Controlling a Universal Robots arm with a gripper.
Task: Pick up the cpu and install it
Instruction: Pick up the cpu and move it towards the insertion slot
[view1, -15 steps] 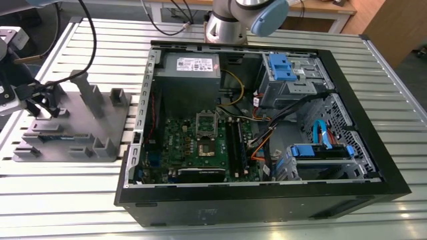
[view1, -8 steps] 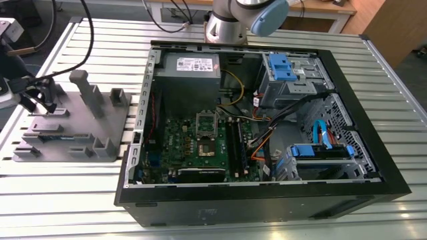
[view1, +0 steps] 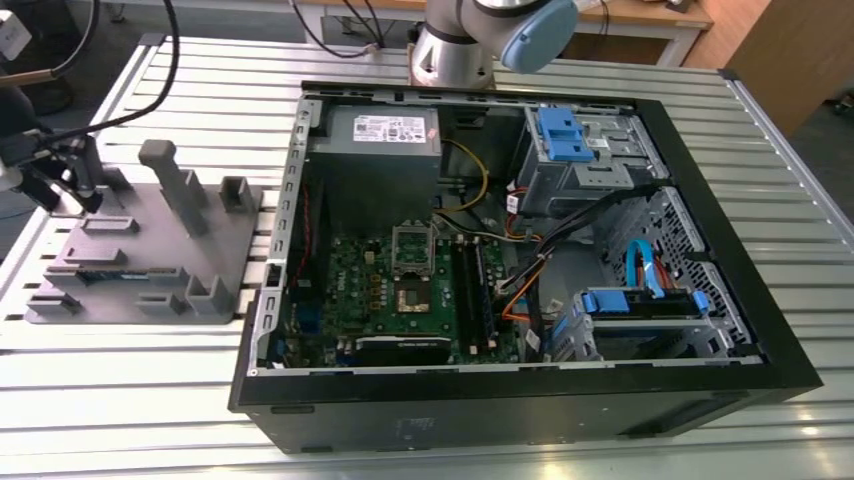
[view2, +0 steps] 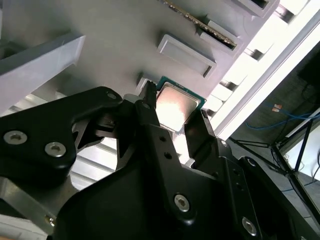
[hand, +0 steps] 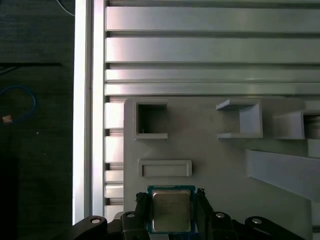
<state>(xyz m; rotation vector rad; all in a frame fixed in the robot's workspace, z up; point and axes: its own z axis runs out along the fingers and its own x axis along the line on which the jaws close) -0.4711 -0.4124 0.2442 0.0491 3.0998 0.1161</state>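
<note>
While the cpu (hand: 170, 212) is held above the grey fixture (hand: 210, 150), silvery top up, the end effector (hand: 172, 195) hangs over it with one finger (hand: 144, 207) on each side. Both wrist views show the jaws closed on two opposite edges of the chip. In the first wrist view no clear gap shows between the chip and the fingers, so I read the end effector as closed, with the chip gripped.

The fixture sits on the slatted desk (view1: 160, 400), with the chip held above it, at the exterior view's left. They are well apart from the open computer case (view1: 534, 415), whose board (view1: 360, 290) lies inside with the socket (view1: 412, 270) near its middle.

The step in hand looks like the pick: the end effector is lined up over the chip, and the hold is made. By my judgement, installation has not begun. A sound grasp here calls for the jaws to meet both edges evenly and squarely, because the chip is thin and offers little to hold. A skewed squeeze could tip it or let it slip. Its orientation would also need to be kept for the socket.
</note>
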